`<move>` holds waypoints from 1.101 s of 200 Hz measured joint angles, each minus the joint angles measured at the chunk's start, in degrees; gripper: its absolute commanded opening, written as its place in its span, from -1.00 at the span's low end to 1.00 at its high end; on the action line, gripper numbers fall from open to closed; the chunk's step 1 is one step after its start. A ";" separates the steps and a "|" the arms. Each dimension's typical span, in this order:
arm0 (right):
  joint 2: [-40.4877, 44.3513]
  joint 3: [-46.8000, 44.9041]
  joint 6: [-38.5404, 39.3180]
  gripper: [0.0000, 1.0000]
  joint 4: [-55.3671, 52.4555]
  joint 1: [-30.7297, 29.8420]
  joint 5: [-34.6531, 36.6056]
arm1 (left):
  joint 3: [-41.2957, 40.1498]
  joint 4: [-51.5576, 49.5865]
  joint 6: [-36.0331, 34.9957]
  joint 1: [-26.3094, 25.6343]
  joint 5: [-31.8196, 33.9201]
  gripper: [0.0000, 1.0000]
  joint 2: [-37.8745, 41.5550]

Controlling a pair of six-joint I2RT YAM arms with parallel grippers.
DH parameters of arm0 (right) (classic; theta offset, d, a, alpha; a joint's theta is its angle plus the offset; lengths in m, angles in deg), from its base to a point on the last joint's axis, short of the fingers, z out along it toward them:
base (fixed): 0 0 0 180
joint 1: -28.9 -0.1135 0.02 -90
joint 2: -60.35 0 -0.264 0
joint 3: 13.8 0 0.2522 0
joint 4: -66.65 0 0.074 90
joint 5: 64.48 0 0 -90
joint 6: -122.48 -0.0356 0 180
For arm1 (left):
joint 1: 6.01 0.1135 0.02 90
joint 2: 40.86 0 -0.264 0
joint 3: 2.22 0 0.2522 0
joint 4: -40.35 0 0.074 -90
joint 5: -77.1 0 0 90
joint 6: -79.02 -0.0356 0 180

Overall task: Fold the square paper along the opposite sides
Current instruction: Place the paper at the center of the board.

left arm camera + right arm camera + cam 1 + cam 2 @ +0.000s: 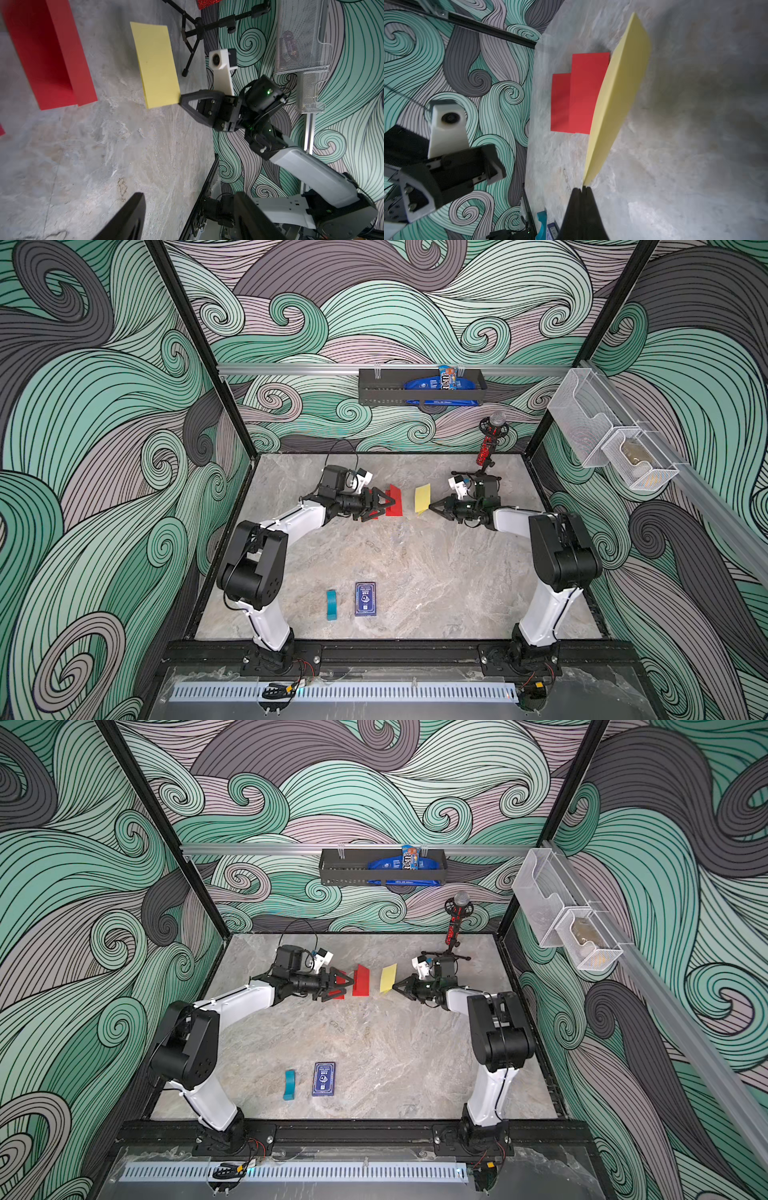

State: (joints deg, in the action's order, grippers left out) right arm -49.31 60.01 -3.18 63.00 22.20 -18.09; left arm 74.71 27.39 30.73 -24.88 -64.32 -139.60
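Observation:
A yellow paper (423, 497) (388, 977), folded to a narrow rectangle, slants up off the marble table (415, 564). My right gripper (432, 506) (583, 188) is shut on its near corner, and the left wrist view shows the same pinch on the yellow paper (158, 64). A red folded paper (395, 501) (47, 54) rests on the table as a loose V. My left gripper (384, 504) (189, 194) is well above the table, open, with nothing between its fingers in the wrist view.
A teal block (331, 605) and a blue card box (365, 599) lie near the front. A microphone on a tripod (488, 443) stands at the back right. A black basket (419, 387) hangs on the back wall, and wire baskets (611, 439) on the right wall.

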 measured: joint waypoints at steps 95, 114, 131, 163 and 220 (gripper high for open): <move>-10.34 12.20 7.06 -1.00 -13.49 0.96 8.24 | -10.51 -1.09 -2.93 0.00 2.16 0.39 7.82; -10.34 12.33 7.65 -1.00 -14.67 1.01 9.29 | -10.82 -1.22 -3.43 0.00 2.23 0.39 7.96; -10.34 12.33 8.11 -1.00 -15.78 1.01 10.03 | -10.82 -1.22 -3.87 0.00 2.36 0.39 8.33; -10.40 13.14 8.76 -1.00 -17.99 1.25 11.30 | -10.82 -1.22 -4.31 0.20 2.40 0.39 9.40; -11.56 16.15 10.01 -0.93 -20.59 1.90 13.25 | -10.82 -1.25 -4.74 0.39 2.40 0.39 9.77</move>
State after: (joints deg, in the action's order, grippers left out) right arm -60.88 76.16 6.83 42.41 24.10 -4.85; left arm 63.89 26.14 25.99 -24.49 -61.92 -129.83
